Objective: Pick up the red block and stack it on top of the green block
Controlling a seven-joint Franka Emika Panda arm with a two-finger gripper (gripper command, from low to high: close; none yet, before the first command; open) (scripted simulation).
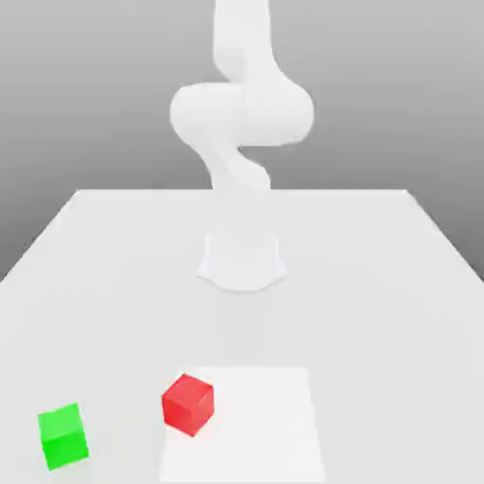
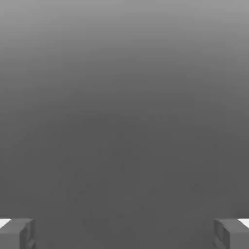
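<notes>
While the hand view looked out over a plain grey background [image 2: 124,121], the jaws of the gripper [image 2: 125,233] stood wide apart, one at each side of the picture, and between them nothing was held. The parts of them which could be seen were dark grey, with a small white area beside each one.

Farther outward, in the exterior view, the white arm [image 1: 242,113] rose from its base [image 1: 242,265], which stood on the pale tabletop [image 1: 378,321]. It bent in rounded segments and went up beyond the upper edge of that view.

The red block [image 1: 188,406] was in the lower part of the exterior view, a little to the left of the middle, well apart from the base. It overlapped the left edge of a bright white rectangular area [image 1: 255,425] on the tabletop. One corner of the block was turned toward the camera, so that several of its faces could be seen.

The green block [image 1: 63,437] was on the tabletop near the exterior view's left edge, outside the white area. It was slightly nearer to the bottom of that view than the red block. The two blocks were apart, with bare tabletop between them, and neither one was stacked on the other.
</notes>
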